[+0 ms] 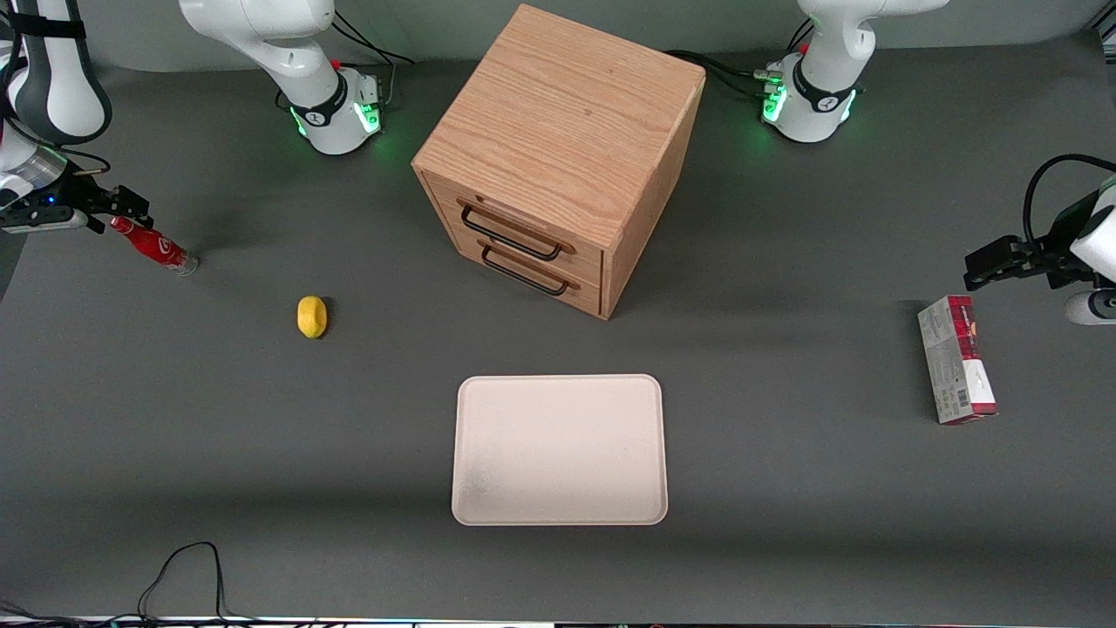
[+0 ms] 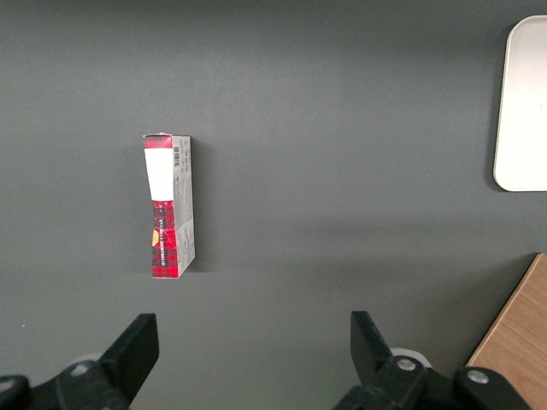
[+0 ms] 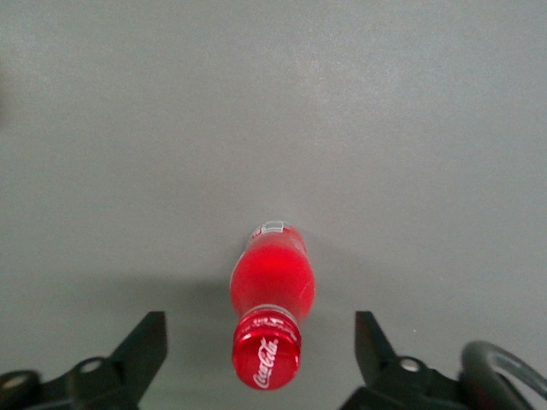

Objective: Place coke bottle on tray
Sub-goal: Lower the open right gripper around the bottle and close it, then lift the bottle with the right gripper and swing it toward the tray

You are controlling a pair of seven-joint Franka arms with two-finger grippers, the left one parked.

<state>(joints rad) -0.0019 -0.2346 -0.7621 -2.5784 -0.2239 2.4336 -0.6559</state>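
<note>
The coke bottle [image 1: 154,245] stands on the table [image 1: 785,488] at the working arm's end, its long axis upright, red cap [image 3: 267,357] pointing up at the gripper [image 3: 259,342] and clear base on the surface. The gripper hovers directly above it, fingers [image 3: 144,346] spread wide, one on each side of the cap and well clear of it, holding nothing. From the gripper, the lemon [image 1: 312,316] lies nearer the front camera and toward the parked arm; the tray [image 1: 560,450] sits farther the same way, well apart from the bottle.
</note>
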